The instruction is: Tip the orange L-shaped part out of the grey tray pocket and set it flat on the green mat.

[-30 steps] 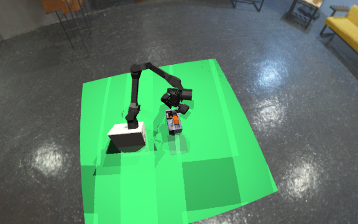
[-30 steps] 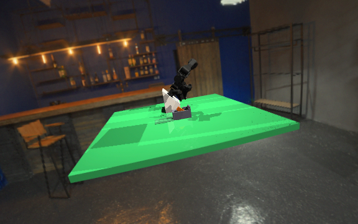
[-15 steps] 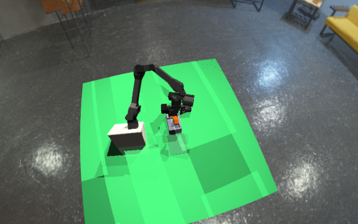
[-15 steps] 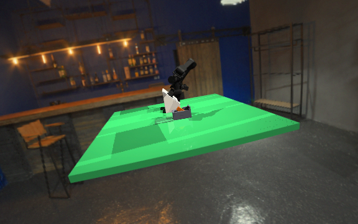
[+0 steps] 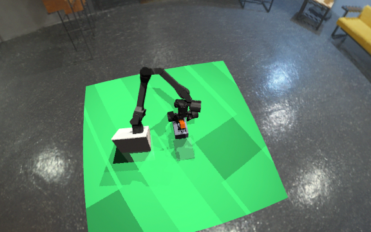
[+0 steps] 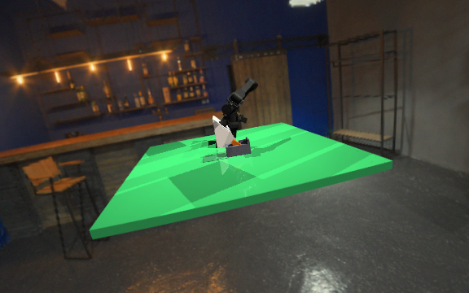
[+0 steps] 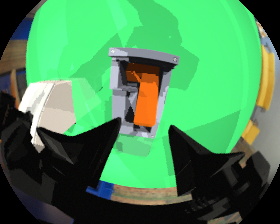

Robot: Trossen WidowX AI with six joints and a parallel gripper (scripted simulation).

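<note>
The orange part (image 5: 182, 124) (image 6: 234, 142) (image 7: 147, 102) is tilted in the grey tray (image 5: 181, 135) (image 6: 238, 150) (image 7: 143, 53). In the wrist view its L-shaped end sits low and shadowed at the far wall, and its plain end is raised on the side nearer the fingers. My gripper (image 5: 182, 116) (image 7: 145, 124) is open and empty. It hangs above the tray, with one fingertip on each side of the raised end in the wrist view and a little short of it. In the exterior view the fingertips are hard to make out. The tray stands on the green mat (image 5: 211, 190) (image 6: 308, 150) (image 7: 206, 30).
A white block (image 5: 134, 141) (image 6: 222, 134) (image 7: 58, 105) stands under the arm's base, to the left of the tray in the top view. In the exterior view it stands close against the tray's outline. Arm shadows fall across the mat.
</note>
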